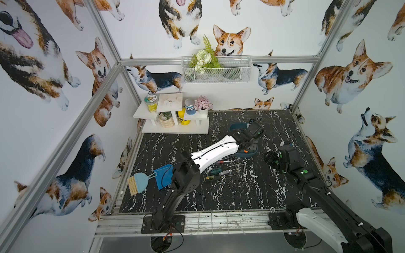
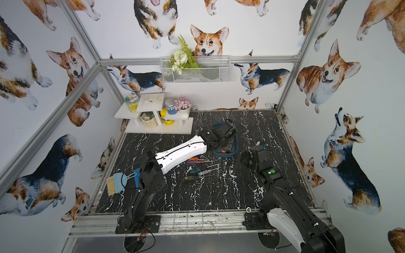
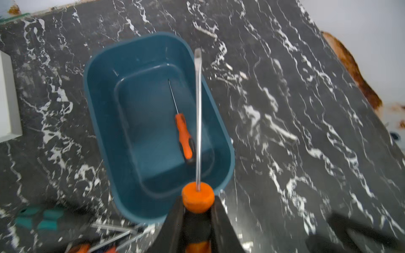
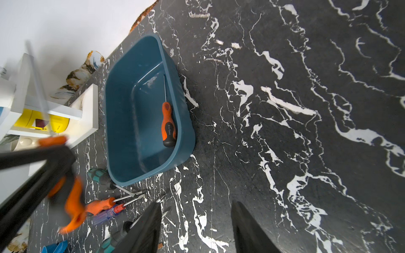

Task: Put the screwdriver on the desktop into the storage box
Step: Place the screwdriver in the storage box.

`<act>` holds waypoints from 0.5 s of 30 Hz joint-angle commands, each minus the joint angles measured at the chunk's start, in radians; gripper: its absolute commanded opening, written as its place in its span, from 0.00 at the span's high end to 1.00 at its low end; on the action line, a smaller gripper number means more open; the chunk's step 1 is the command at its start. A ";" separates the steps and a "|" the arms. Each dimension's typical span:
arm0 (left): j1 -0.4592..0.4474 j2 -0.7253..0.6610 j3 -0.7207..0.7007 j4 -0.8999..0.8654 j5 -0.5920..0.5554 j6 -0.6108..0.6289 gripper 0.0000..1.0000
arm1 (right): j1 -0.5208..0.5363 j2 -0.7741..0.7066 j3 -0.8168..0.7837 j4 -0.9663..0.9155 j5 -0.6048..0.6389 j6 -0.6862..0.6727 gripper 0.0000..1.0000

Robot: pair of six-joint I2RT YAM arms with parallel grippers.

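Observation:
The teal storage box (image 3: 96,114) stands on the black veined desktop (image 1: 219,195). An orange-and-black screwdriver (image 3: 185,140) lies inside it along one long wall, also seen in the right wrist view (image 4: 168,124). My left gripper (image 3: 198,198) hangs at the box's near end, shut on the orange handle of a long flat-blade screwdriver (image 3: 198,120). Its shaft reaches out above that same long wall. Several more screwdrivers (image 1: 219,169) lie on the desktop just in front of the box (image 2: 235,143). My right gripper (image 4: 196,203) hovers open and empty right of that pile.
A white tiered shelf (image 1: 175,129) with jars and small plants stands at the back left. A blue dustpan and brush (image 1: 140,179) lie at the left edge. A small black-and-yellow gadget (image 1: 210,178) lies beside the screwdriver pile. A wire basket (image 1: 217,70) hangs on the back wall.

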 commanded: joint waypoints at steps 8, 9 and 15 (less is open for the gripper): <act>0.063 0.388 0.520 -0.247 0.009 -0.144 1.00 | -0.003 -0.094 -0.018 -0.060 0.055 -0.004 0.43; 0.065 0.421 0.553 -0.268 0.016 -0.145 1.00 | -0.003 -0.098 -0.018 -0.063 0.059 -0.002 0.43; 0.066 0.504 0.583 -0.300 0.030 -0.186 1.00 | -0.004 -0.094 -0.013 -0.065 0.067 0.016 0.44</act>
